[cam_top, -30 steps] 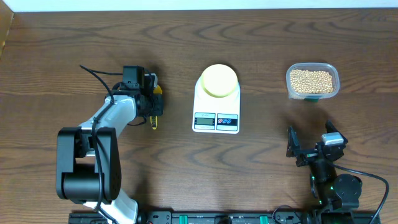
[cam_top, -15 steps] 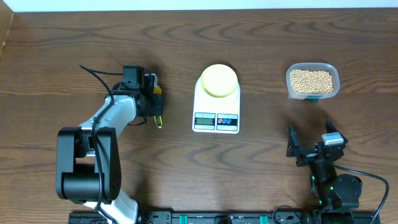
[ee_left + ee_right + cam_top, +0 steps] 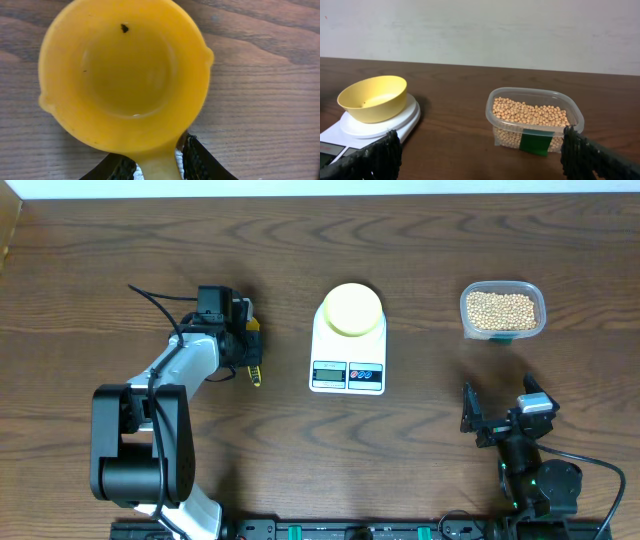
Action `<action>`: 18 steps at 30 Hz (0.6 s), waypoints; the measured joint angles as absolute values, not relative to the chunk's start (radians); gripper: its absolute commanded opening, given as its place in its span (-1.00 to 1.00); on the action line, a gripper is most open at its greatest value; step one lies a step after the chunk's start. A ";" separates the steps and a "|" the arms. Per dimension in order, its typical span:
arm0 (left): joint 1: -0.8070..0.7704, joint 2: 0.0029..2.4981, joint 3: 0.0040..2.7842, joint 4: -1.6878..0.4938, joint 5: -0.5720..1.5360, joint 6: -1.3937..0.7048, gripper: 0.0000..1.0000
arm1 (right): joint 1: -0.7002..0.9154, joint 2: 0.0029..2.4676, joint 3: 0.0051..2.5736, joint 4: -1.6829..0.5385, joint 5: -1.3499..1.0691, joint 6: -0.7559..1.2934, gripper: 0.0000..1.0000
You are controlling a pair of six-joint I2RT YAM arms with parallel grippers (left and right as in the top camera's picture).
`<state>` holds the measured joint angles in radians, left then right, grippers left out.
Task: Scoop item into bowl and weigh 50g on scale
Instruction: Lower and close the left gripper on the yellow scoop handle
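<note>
The left gripper (image 3: 156,162) is still partly open around the handle of a bright yellow, round-cupped plastic scoop (image 3: 125,70). The cup juts straight out ahead of the fingers, empty apart from one dark speck. Gripping at the handle likely leaves the whole cup free to dig and tip.

The cup sits low over the dark wood-grain table (image 3: 420,460); whether it touches the wood cannot be told.

Off to this gripper's side, toward the other arm, a small round pale-yellow bowl (image 3: 352,310) sits empty on the platform of a flat white rectangular digital scale (image 3: 347,375). That placement presumably lets each scoopful register as it lands. The display is too small to read.

Farther along that same side, well apart from the scoop, a clear rounded-rectangular plastic tub (image 3: 507,136) stands lidless. It holds the small tan beans (image 3: 502,310), none of them scooped yet.

The right gripper (image 3: 480,136) holds nothing, its fingers spread wide. The tub stands just ahead of it, the bowl ahead to its left. It appears to be parked clear of the scoop's likely route.
</note>
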<state>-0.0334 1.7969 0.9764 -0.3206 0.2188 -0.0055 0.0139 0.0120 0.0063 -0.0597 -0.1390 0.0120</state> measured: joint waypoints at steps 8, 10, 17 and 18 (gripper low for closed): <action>-0.033 1.797 0.976 -0.321 0.177 -0.031 -0.40 | 0.014 0.012 0.006 -0.060 -0.139 0.012 0.99; -0.034 1.797 0.976 -0.321 0.176 -0.034 -0.40 | 0.014 0.012 0.006 -0.060 -0.139 0.012 0.99; -0.034 1.797 0.976 -0.321 0.112 -0.084 -0.40 | 0.014 0.012 0.006 -0.060 -0.139 0.012 0.99; -0.034 1.797 0.976 -0.321 0.107 -0.087 -0.40 | 0.014 0.012 0.006 -0.060 -0.139 0.012 0.99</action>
<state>-0.0338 1.7969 0.9764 -0.3206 0.1074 -0.0868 0.0139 0.0120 0.0063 -0.0597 -0.1387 0.0120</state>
